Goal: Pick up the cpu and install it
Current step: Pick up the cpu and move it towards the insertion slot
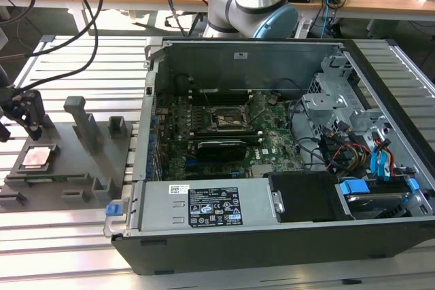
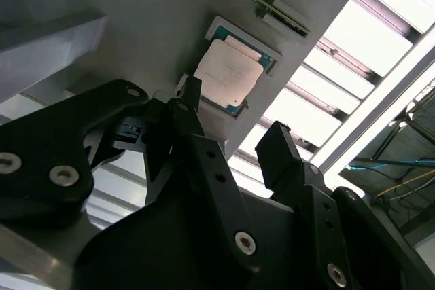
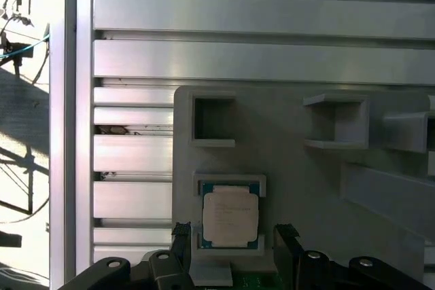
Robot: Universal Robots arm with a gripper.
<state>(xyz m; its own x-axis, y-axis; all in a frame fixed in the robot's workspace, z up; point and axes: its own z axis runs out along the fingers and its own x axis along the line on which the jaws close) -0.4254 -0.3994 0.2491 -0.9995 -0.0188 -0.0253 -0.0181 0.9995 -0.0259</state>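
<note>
First wrist view: the cpu (image 3: pixel 231 216) lies flat in its recess near a corner of the grey fixture plate (image 3: pixel 306 188), directly under the gripper (image 3: pixel 232 234), whose fingers (image 3: pixel 285 239) stand apart and empty (one to each side).

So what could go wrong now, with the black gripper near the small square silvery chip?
The small square silvery chip sits in a raised frame on the grey plastic fixture plate, so the open black gripper might catch that frame. The chip is thin; an off-centre pinch could tilt it.
</note>
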